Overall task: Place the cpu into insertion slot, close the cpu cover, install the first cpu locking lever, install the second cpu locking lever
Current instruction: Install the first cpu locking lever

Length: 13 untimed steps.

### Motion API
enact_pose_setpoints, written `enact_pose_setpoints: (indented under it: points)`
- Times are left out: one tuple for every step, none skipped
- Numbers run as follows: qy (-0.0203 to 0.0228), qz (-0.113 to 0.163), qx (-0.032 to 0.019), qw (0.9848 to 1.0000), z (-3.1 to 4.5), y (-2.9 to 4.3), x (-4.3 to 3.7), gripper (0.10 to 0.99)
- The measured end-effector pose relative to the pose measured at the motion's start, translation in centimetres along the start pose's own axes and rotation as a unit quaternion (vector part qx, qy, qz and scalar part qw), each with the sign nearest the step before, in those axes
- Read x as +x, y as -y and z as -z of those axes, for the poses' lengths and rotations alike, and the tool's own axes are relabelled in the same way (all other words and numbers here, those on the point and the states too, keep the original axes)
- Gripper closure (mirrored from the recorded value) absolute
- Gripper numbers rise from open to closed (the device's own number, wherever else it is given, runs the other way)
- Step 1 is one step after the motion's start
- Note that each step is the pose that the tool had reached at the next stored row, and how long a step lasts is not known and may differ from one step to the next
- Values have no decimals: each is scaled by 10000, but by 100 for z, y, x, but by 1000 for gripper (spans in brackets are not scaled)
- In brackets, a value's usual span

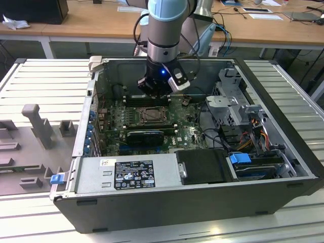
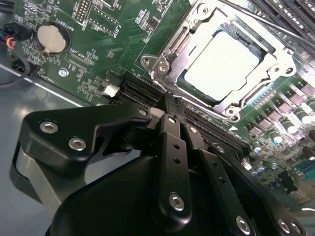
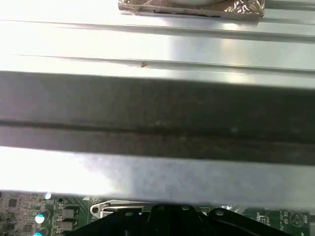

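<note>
In the second wrist view the cpu [image 2: 221, 64], a pale silvery square, lies in the insertion slot [image 2: 160, 64] on the green board. The cpu cover [image 2: 283, 61], a thin metal frame, rests flat around the chip's edges. My gripper [image 2: 168, 109] is shut with nothing in it, and its tips hover over the black slots just beside the socket. In the exterior view the gripper [image 1: 154, 91] hangs inside the open computer case, just behind the socket [image 1: 151, 115]. I cannot make out how the locking levers stand.
The case walls [image 1: 96, 101] ring the board. A black card [image 1: 146, 135] lies in front of the socket. Drive cages and cables [image 1: 243, 121] fill the exterior view's right. A coin battery [image 2: 51, 38] sits on the board. A grey case wall [image 3: 157, 108] runs close by in the first wrist view.
</note>
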<state>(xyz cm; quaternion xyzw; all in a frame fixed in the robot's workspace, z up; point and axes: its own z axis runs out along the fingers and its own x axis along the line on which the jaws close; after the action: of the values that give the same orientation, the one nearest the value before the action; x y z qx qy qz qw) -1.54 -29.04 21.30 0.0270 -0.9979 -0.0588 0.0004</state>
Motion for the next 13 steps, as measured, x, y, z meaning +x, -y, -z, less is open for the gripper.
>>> enact_pose_setpoints:
  points:
    - [1,0,1,10000,4,-1,0,980]
    - [1,-1,2,10000,5,4,1,980]
    - [1,-1,2,10000,6,14,1,980]
    - [0,-1,2,10000,8,25,2,980]
    - [0,-1,2,10000,9,34,2,980]
    - [0,-1,2,10000,10,41,3,980]
    - [0,-1,2,10000,11,48,3,980]
    - [0,-1,2,10000,11,52,3,980]
    - [0,-1,2,10000,12,55,4,980]
    - [0,-1,2,10000,12,58,4,980]
    - [1,-1,2,10000,12,62,4,980]
    - [1,-1,1,10000,12,65,4,980]
    - [1,-1,2,10000,12,66,4,980]
